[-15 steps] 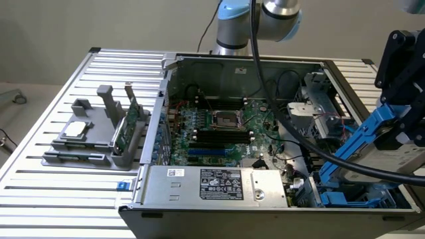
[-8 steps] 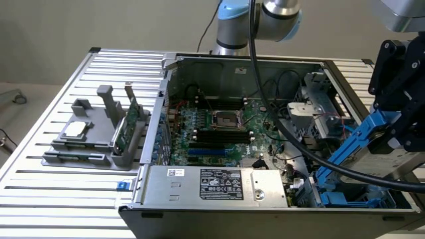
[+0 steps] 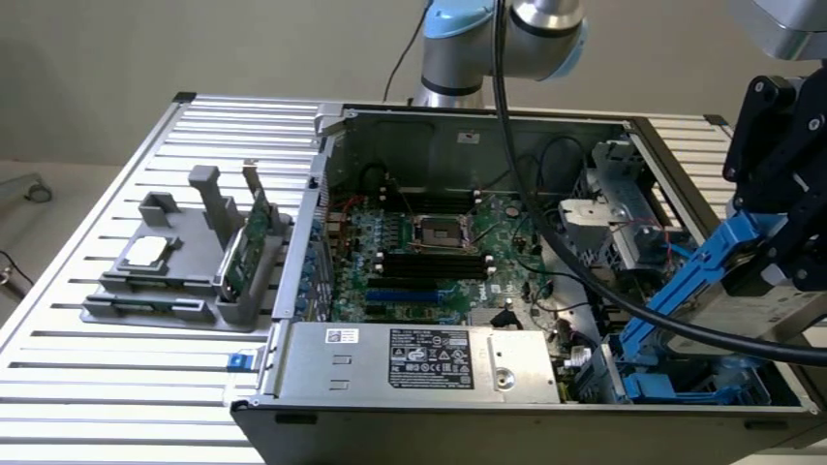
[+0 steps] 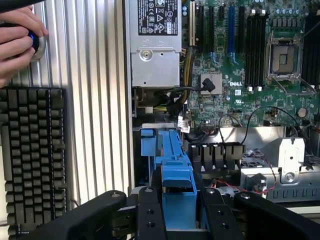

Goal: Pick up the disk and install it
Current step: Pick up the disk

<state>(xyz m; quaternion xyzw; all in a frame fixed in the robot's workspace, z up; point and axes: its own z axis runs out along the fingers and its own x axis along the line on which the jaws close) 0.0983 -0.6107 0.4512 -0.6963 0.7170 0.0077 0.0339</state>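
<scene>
- Wrist view: the gripper (image 4: 179, 210) has its two black fingers pinching the blue-framed disk (image 4: 176, 172), right between them.
- Exterior view: the disk (image 3: 708, 263) hangs tilted from the gripper (image 3: 773, 276), low end down in the open computer case (image 3: 387, 431) beneath it.
- A keyboard (image 4: 32, 155) and a hand (image 4: 17, 37) sit well aside.

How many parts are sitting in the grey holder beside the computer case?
4: a square silver chip lying flat at the exterior view's left, a green circuit card on edge nearer the case, two thin green memory sticks in the front slots; others may be hidden.
</scene>
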